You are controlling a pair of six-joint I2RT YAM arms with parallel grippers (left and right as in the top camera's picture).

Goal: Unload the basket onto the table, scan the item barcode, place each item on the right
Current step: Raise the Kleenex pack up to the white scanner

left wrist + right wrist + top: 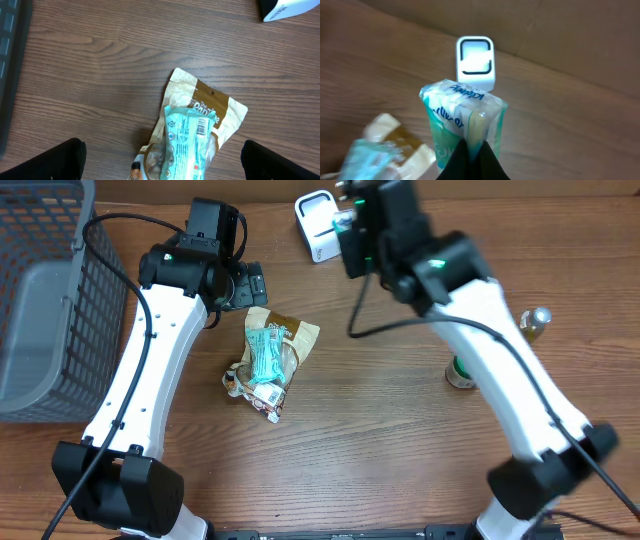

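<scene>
Item = soft pack (pixel 462 122), clear/teal film over white contents w/ blue script lettering. It stands upright in R wrist view, top end puffed, bottom seam pinched flat. R gripper (pixel 472 152) is clamped tight on that bottom seam, fingers pressed together w/ the film between. Pack is up off the table (pixel 380 430), at the far side, just in front of the white scanner (pixel 476 56), whose dark-framed window faces the wrist cam; in overhead view pack & scanner are right beside each other. L gripper (pixel 165 167) is spread wide, holding & touching nothing, hovering over a pile on the table: brown pouch (pixel 210 107) w/ a teal packet (pixel 192 142) on top, white barcode label showing. Grey basket (pixel 50 300) at L edge. Bottle (pixel 536 321) & small green/white container (pixel 460 372) on R side by R arm (pixel 500 350).
</scene>
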